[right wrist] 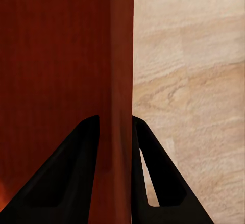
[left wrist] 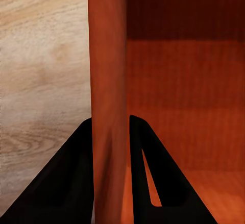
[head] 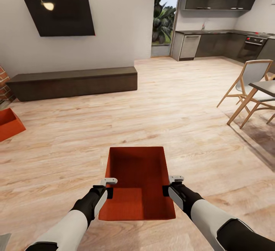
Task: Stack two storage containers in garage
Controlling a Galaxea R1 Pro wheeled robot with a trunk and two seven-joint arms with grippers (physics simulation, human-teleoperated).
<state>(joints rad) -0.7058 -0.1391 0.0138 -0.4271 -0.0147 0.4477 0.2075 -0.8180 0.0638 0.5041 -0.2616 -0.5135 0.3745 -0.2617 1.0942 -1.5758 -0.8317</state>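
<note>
Bin [head: 137,184]: held between both arms above the plank floor [head: 183,129].
Left gripper [left wrist: 111,132]: clamped on one side wall.
Right gripper [right wrist: 116,132]: clamped on the opposite wall.
Second bin [head: 9,123]: on floor, near bench [head: 72,83].
Risk: thin-wall pinches may slip if arms drift apart while driving.

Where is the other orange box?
In the head view, the second container sits on the wood floor at the far left, near the dark bench.

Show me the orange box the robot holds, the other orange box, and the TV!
Held orange box [head: 130,201]: head view, its inside bottom.
Other orange box [head: 8,123]: head view, its inner wall.
TV [head: 61,14]: head view, middle of screen.
</note>
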